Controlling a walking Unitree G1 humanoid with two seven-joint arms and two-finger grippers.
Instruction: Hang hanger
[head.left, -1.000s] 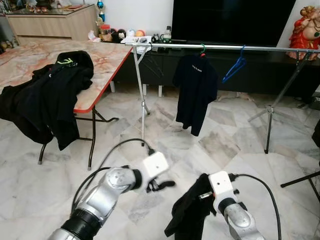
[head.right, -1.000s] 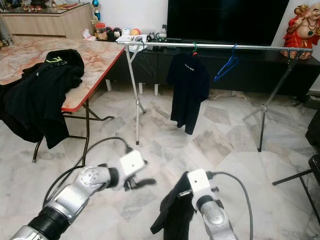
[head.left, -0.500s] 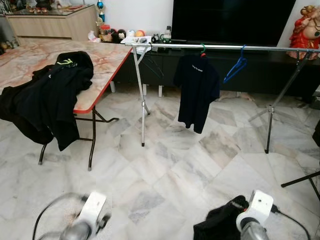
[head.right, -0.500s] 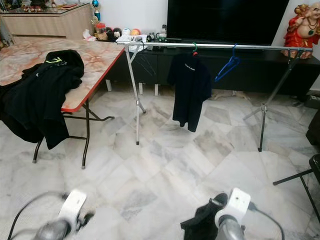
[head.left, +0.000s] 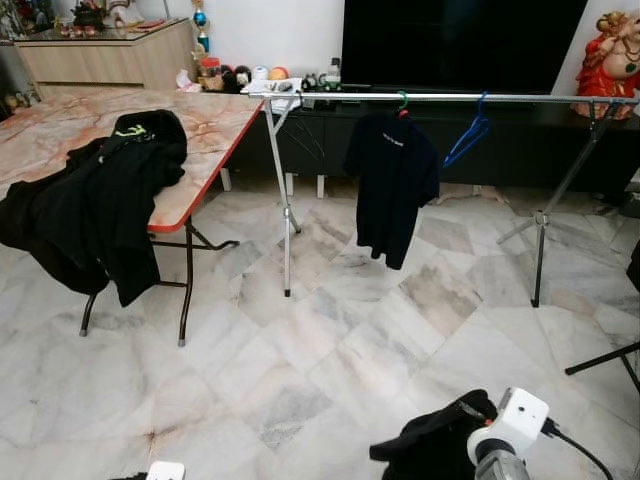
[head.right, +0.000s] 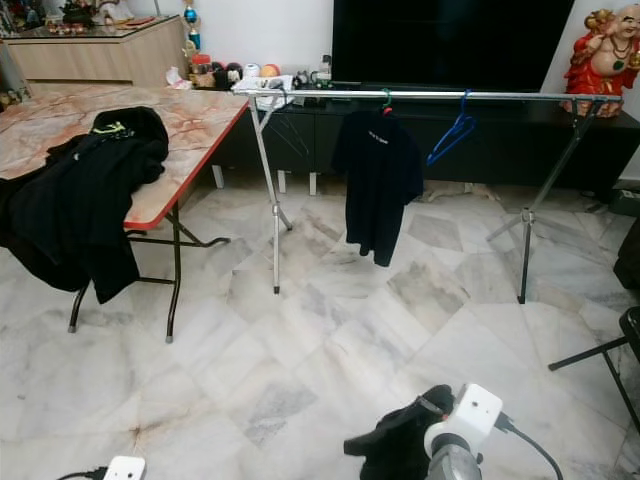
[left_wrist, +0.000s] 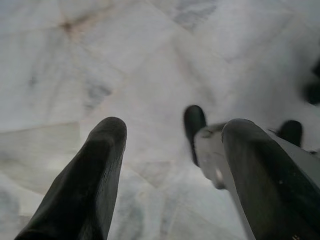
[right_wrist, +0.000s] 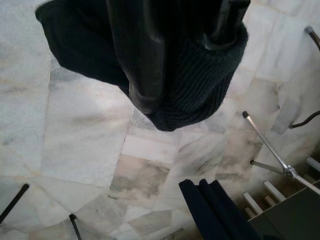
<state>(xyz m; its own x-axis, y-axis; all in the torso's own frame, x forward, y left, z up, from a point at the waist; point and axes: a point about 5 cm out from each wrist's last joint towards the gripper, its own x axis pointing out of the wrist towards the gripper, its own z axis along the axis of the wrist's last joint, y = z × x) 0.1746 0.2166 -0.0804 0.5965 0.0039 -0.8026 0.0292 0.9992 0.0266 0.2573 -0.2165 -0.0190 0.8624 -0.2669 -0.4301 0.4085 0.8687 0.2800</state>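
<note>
Right gripper (right_wrist: 185, 30): jaws clamped on a dark garment (head.left: 430, 445), well above the floor (head.left: 300, 380).
Left gripper (left_wrist: 170, 165): jaws apart, empty.
Blue hanger (head.left: 468, 135): on the rail (head.left: 450, 96), probably bare.
Tabletop (head.left: 60, 125): black clothes (head.left: 95, 205) draped.

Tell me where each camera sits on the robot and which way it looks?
Left eye view: on the head, looking forward and down at the clothes rail, the hung black T-shirt and the table; the right arm shows low.
Right eye view: beside it, facing the same way, sharing that scene.
Left wrist view: on the left wrist, facing the marble floor past the open left gripper.
Right wrist view: on the right wrist, facing floor and rack legs; the right gripper clasps a black garment.
</note>
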